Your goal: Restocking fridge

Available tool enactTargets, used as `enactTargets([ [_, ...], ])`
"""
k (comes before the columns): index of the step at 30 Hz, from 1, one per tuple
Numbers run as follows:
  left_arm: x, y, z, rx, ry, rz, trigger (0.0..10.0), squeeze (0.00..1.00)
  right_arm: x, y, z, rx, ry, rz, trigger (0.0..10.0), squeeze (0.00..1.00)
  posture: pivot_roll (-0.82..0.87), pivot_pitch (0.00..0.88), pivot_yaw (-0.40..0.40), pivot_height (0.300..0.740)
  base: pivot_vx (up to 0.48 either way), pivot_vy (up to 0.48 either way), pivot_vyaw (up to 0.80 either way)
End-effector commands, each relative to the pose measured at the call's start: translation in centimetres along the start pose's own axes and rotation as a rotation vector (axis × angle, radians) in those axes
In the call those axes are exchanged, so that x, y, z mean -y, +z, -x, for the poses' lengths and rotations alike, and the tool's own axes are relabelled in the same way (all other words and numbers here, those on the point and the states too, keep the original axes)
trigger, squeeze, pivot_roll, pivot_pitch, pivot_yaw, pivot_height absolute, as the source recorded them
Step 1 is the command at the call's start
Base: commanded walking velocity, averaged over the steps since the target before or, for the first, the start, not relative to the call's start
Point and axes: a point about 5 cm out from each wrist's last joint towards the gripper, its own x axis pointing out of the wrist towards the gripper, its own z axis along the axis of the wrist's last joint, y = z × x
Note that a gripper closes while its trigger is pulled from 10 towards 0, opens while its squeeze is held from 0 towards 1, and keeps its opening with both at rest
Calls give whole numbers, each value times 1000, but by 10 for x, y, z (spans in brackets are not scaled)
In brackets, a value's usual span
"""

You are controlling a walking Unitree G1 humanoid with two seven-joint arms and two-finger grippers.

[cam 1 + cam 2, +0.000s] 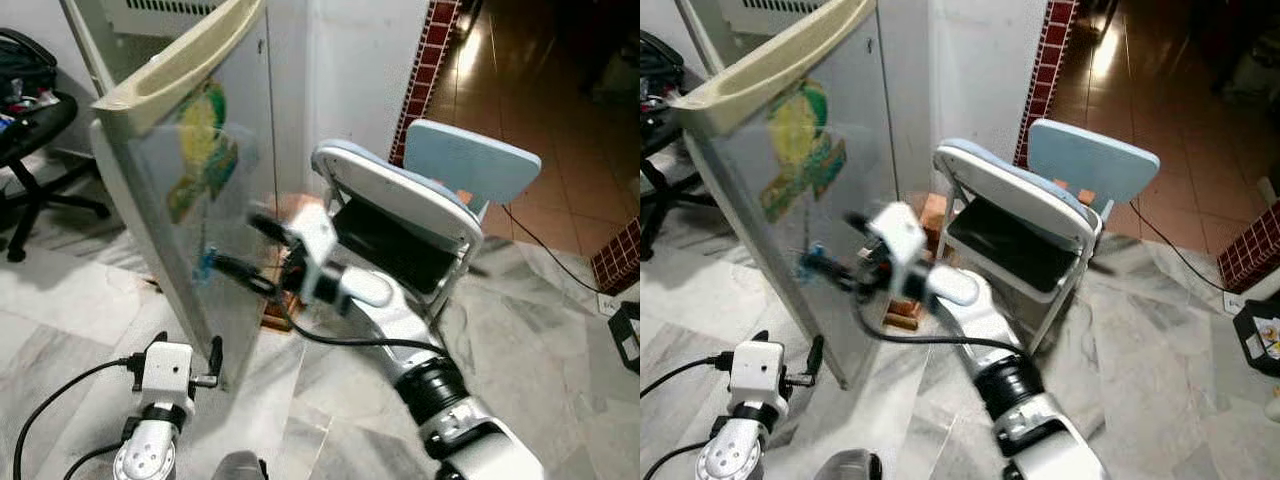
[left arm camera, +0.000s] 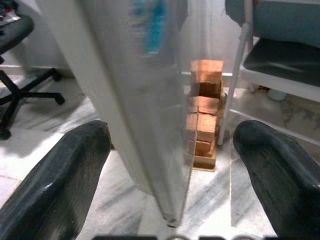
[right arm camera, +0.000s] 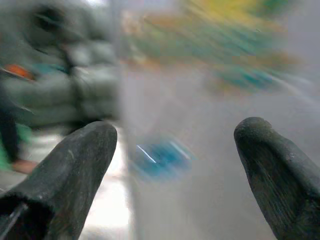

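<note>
Left eye view: one fridge door (image 1: 225,190), a folding chair (image 1: 420,215) and an office chair; both grippers' fingers spread, empty.

The fridge door (image 1: 190,190) stands swung open in the left half of the frame, seen nearly edge-on, tilted. It is grey-white with a cream handle rim (image 1: 180,60) along the top, a yellow-green sticker (image 1: 205,145) and a small blue one (image 1: 207,265) on its face.

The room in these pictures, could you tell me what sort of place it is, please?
Most likely a lived-in home, near the kitchen: a fridge door with colourful stickers stands ajar, a folding chair sits beside it on a marble floor, and an office chair stands to the left.
</note>
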Motion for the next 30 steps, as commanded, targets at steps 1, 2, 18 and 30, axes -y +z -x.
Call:
enactTargets([
  [1, 0, 7, -4, 25, 15, -9, 10000, 0, 15, 0, 15, -9, -121, 58, 10000, 0, 94, 21, -13, 740, 0, 0, 0],
  [2, 0, 7, -4, 25, 15, -9, 10000, 0, 15, 0, 15, -9, -121, 58, 10000, 0, 94, 21, -13, 740, 0, 0, 0],
  [18, 0, 52, -15, 160, 26, 15, 10000, 0, 57, -19, 78, -7, -613, 47, 10000, 0, 76, 21, -10, 740, 0, 410, 0],
  [30, 1, 54, -18, 152, 23, 24, 10000, 0, 62, -22, 87, -23, -670, 37, 10000, 0, 64, 17, -5, 740, 0, 464, 0],
])
